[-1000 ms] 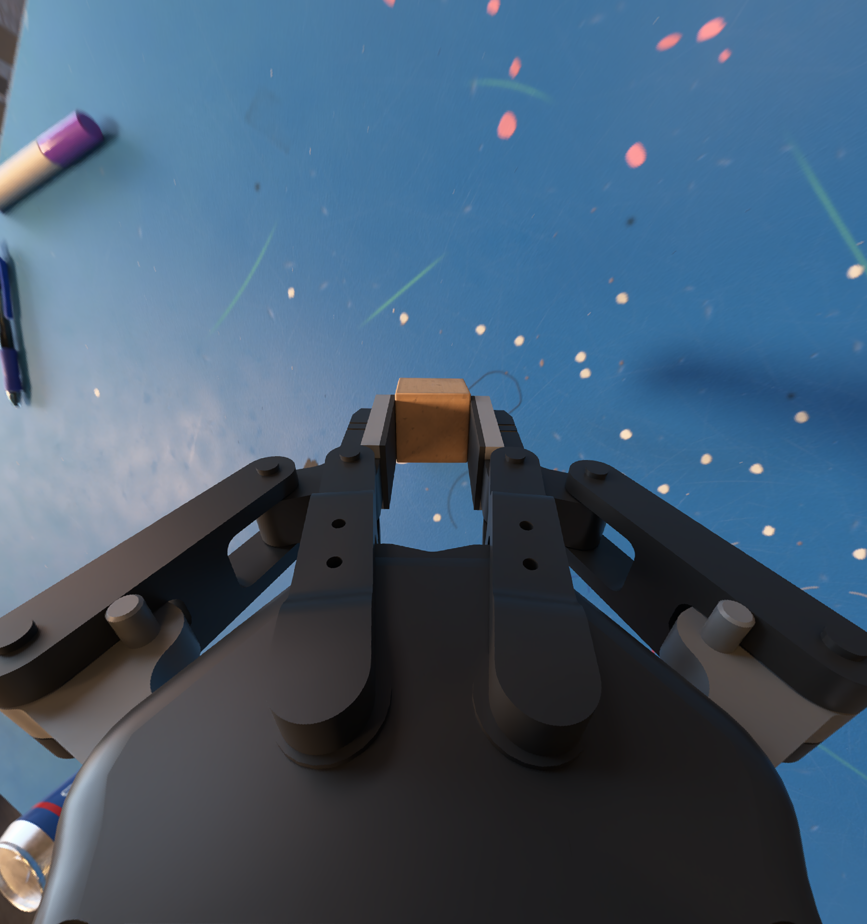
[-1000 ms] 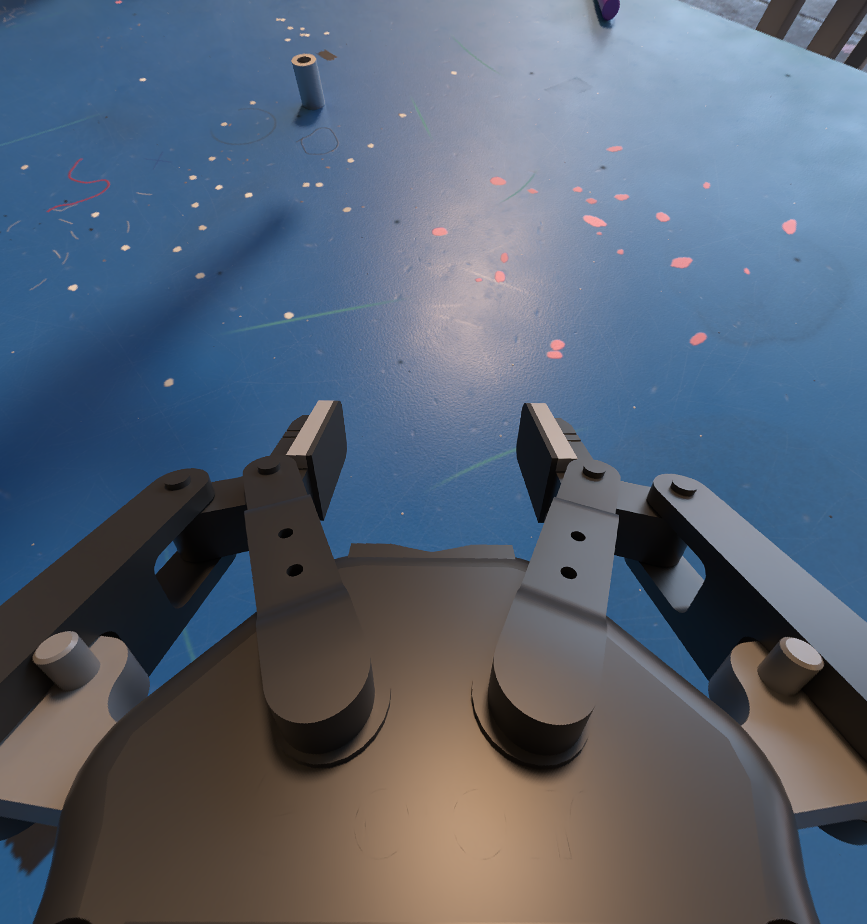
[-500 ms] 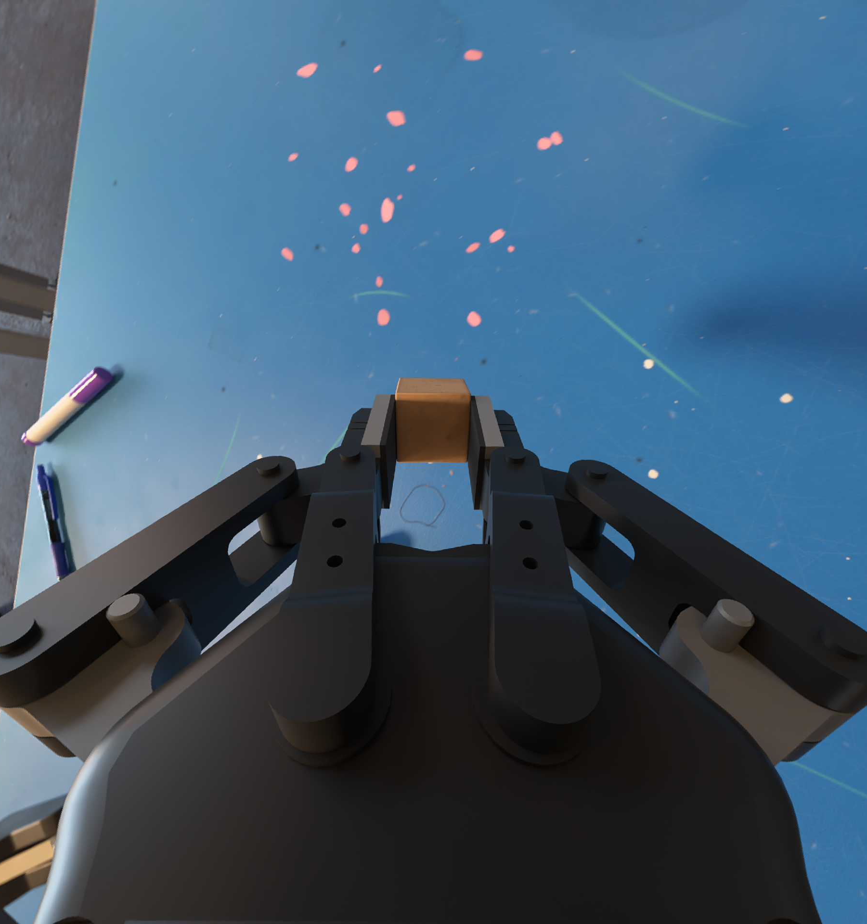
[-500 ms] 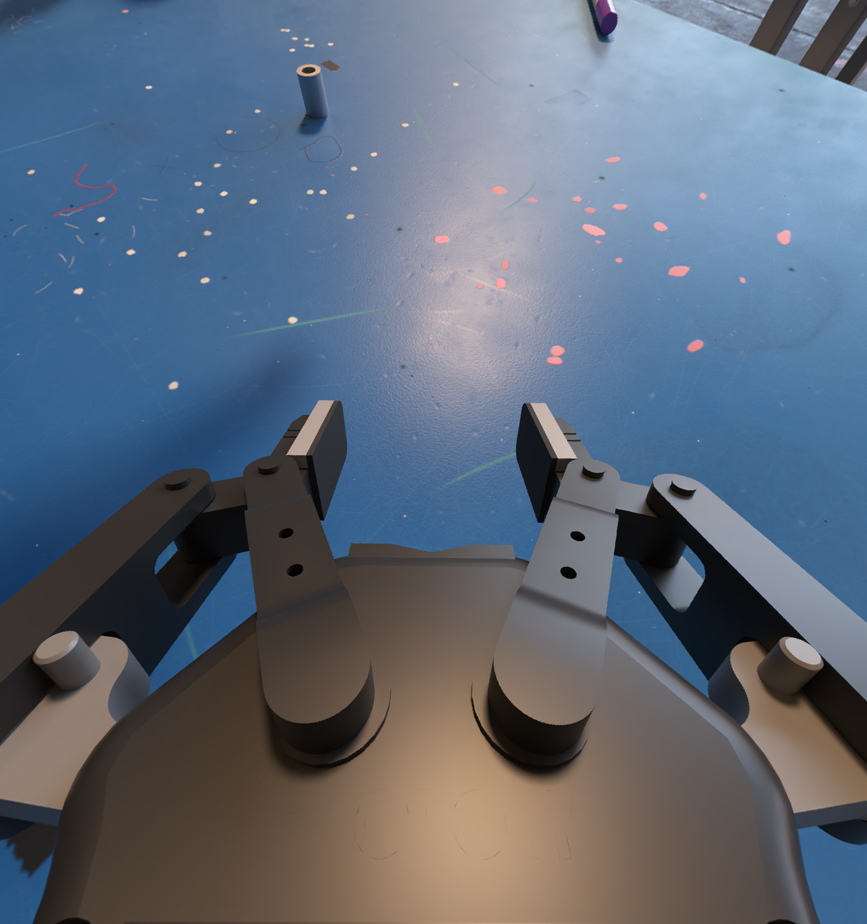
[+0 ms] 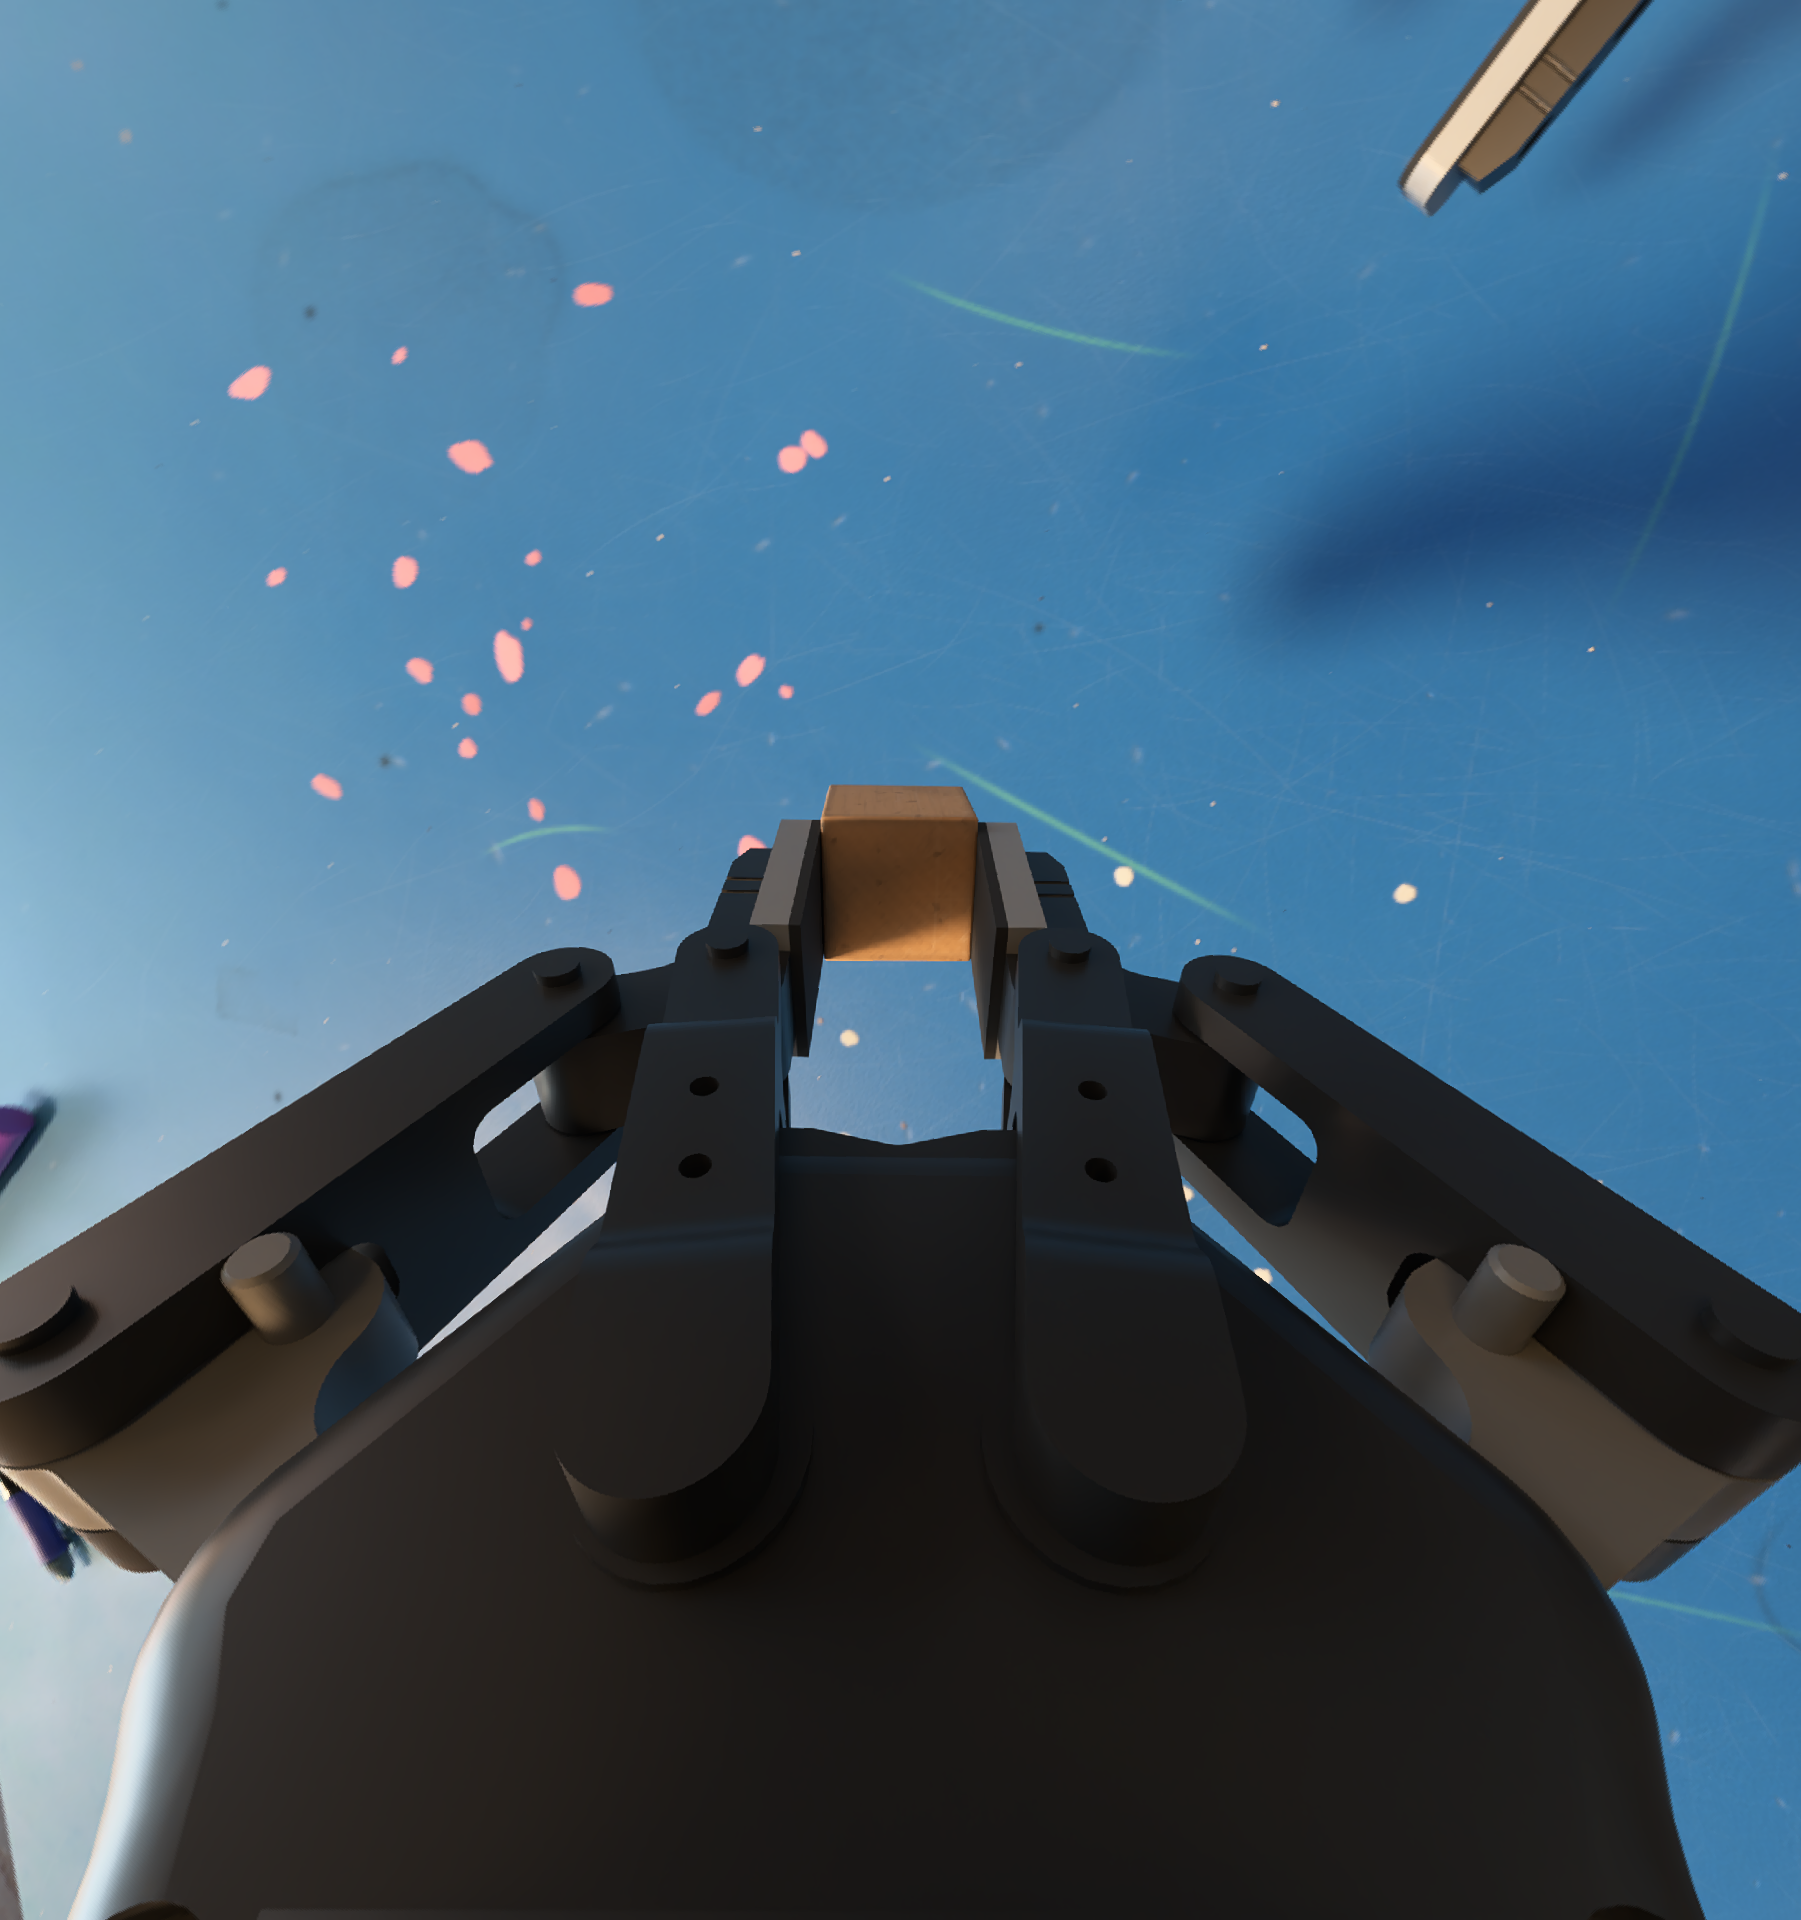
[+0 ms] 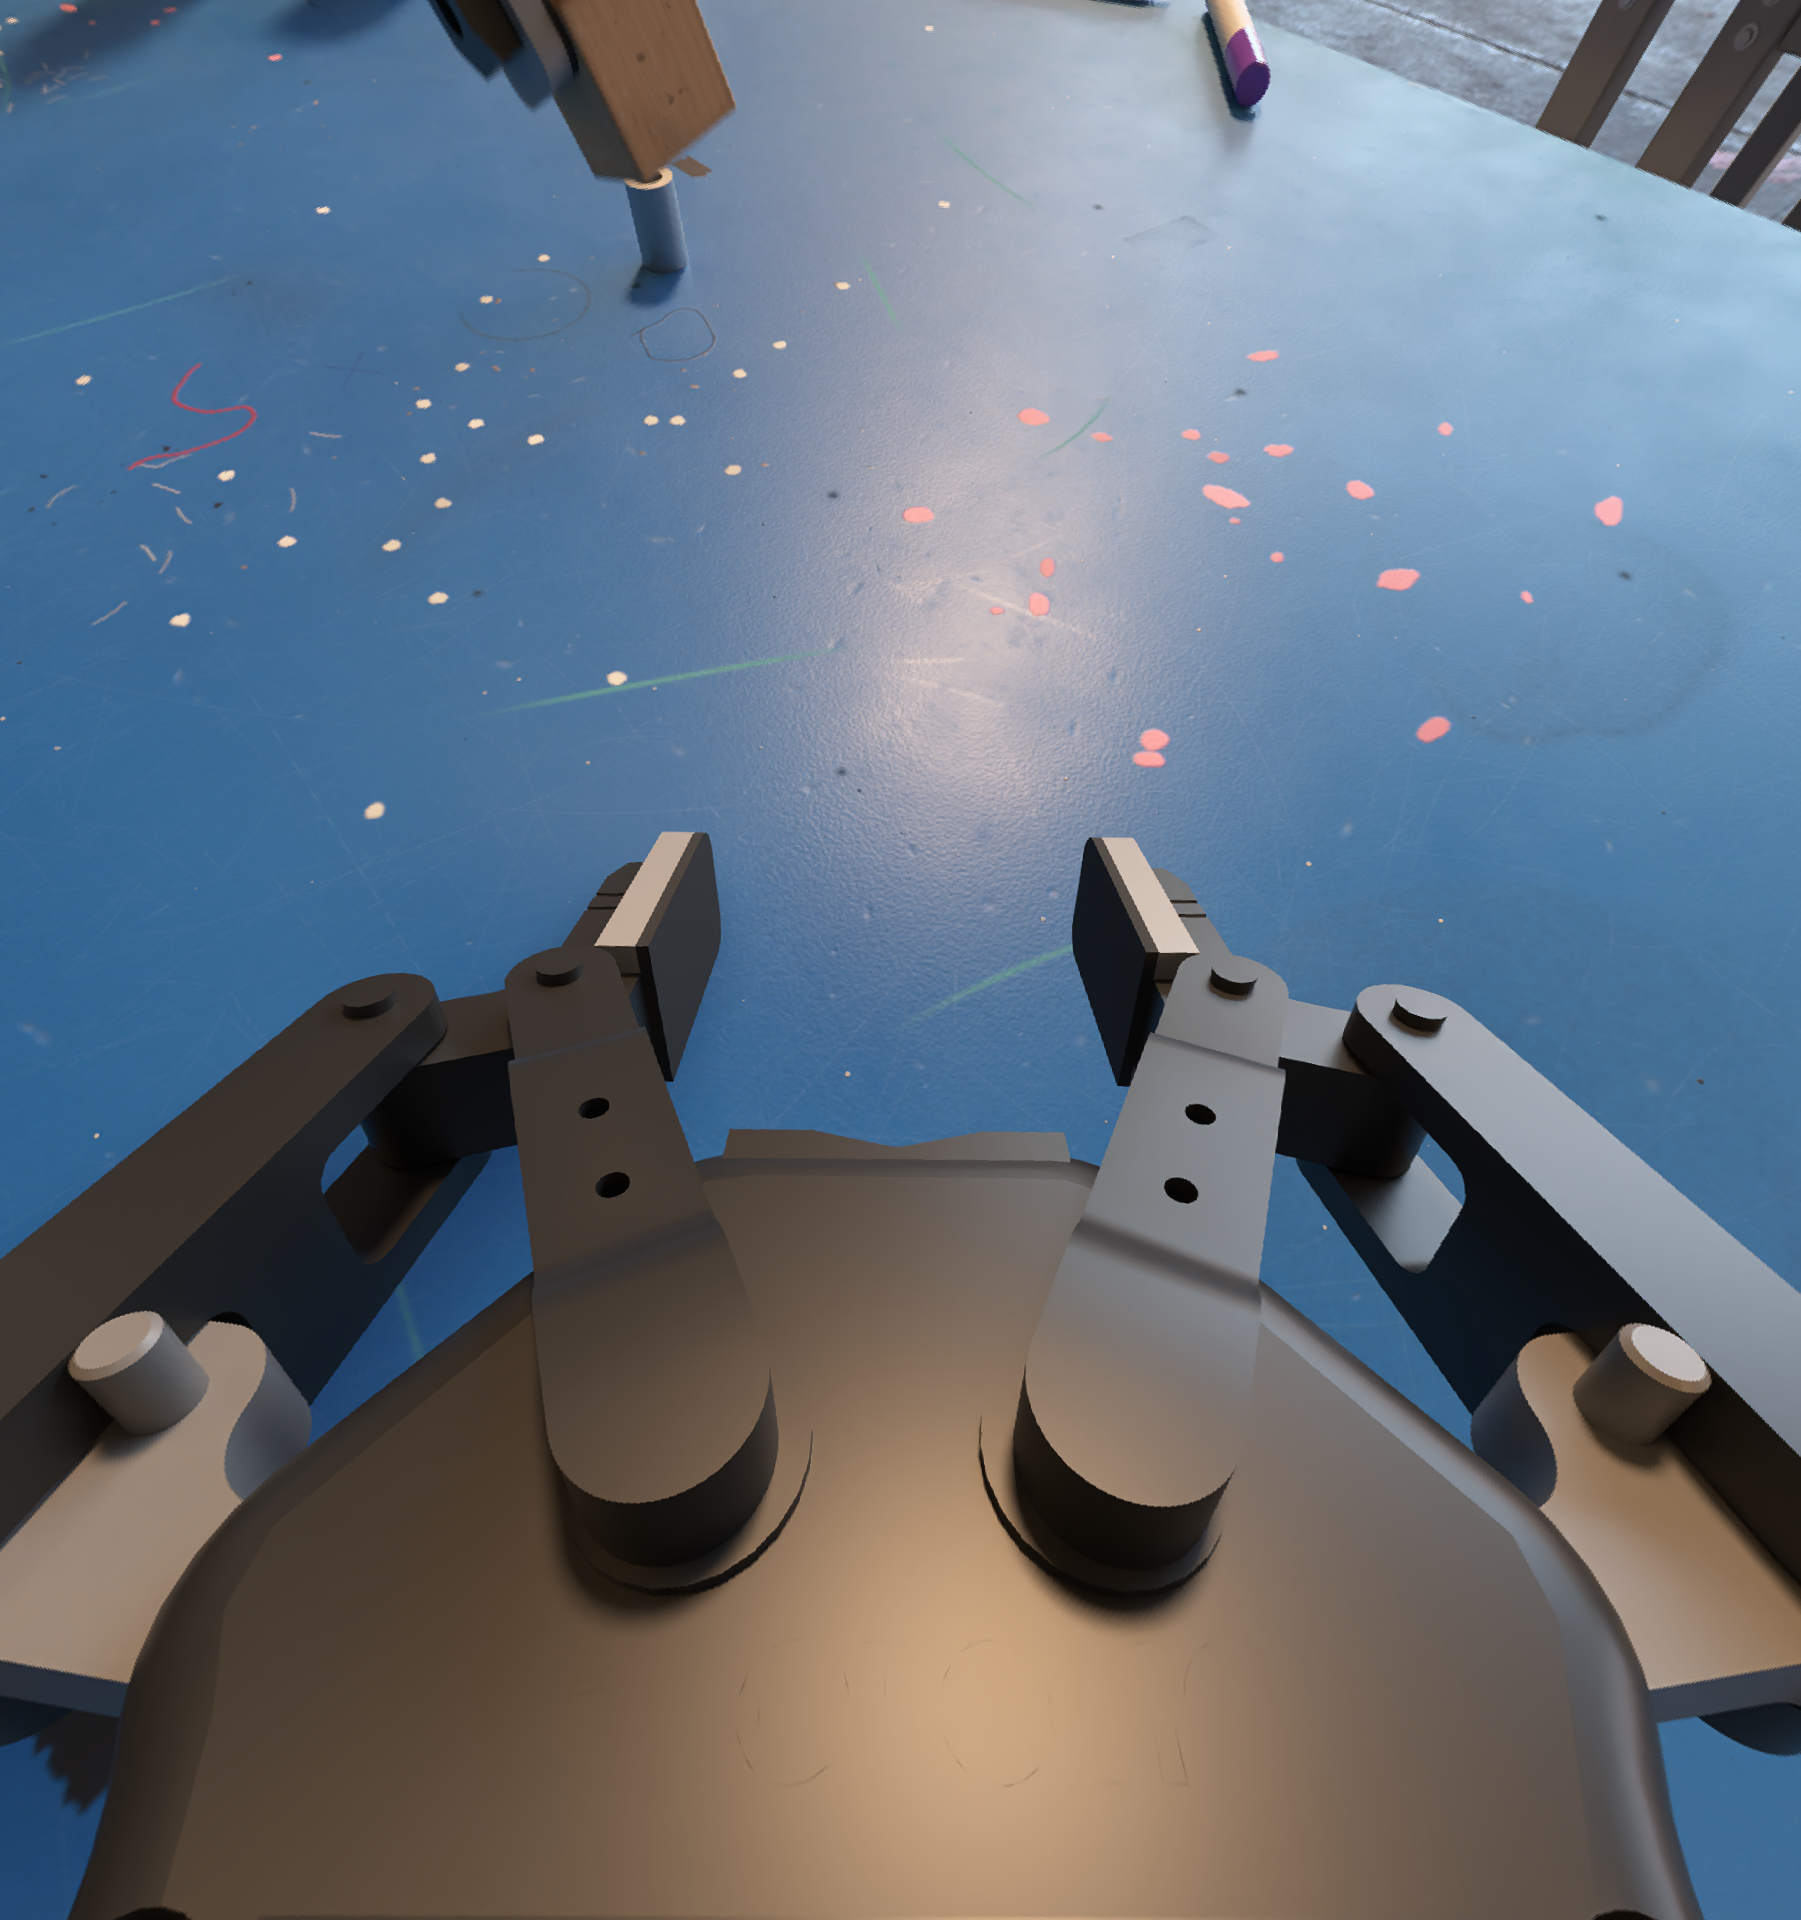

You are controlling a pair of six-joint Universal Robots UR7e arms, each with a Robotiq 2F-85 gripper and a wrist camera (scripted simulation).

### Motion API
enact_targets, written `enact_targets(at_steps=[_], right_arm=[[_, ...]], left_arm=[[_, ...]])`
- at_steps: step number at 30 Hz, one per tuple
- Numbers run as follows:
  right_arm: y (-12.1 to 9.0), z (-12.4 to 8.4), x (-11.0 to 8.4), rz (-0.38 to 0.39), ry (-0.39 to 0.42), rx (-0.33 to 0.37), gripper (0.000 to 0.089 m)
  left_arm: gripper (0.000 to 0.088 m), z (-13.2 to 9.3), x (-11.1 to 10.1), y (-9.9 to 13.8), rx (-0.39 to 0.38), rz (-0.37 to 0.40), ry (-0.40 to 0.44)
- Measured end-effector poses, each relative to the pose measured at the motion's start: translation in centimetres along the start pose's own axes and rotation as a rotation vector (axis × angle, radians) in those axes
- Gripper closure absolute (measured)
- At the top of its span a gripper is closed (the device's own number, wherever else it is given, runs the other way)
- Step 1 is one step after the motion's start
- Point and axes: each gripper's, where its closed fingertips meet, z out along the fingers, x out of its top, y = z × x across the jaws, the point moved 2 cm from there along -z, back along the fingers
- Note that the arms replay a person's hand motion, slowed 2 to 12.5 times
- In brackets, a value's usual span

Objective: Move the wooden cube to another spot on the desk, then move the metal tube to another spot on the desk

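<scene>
Wooden cube (image 5: 898,873) | clamped between left gripper (image 5: 898,904) pads, carried clear above blue desk (image 5: 1291,727) | right gripper (image 6: 896,935) spread wide, empty | metal tube (image 6: 657,220) upright, untouched | advised: cube lowered flat onto bare desk before release, well apart from tube.

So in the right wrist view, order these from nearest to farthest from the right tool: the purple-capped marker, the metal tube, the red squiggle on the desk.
From the right tool:
1. Red squiggle, ahead to the left on the desk.
2. Metal tube, upright, farther ahead, left of centre.
3. Purple-capped marker, far end, ahead to the right.
</scene>
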Motion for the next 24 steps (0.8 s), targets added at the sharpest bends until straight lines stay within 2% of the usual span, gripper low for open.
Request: enact_targets(at_steps=[13, 24], right_arm=[[0.0, -0.1, -0.2, -0.005, -0.009, -0.001, 0.0279], [0.1, 0.0, -0.4, -0.009, -0.016, -0.001, 0.0280]], left_arm=[[0.0631, 5.5, 2.4, 2.9, -0.147, 0.088, -0.083], [0.0631, 9.2, 3.2, 4.3, -0.210, 0.135, -0.158]])
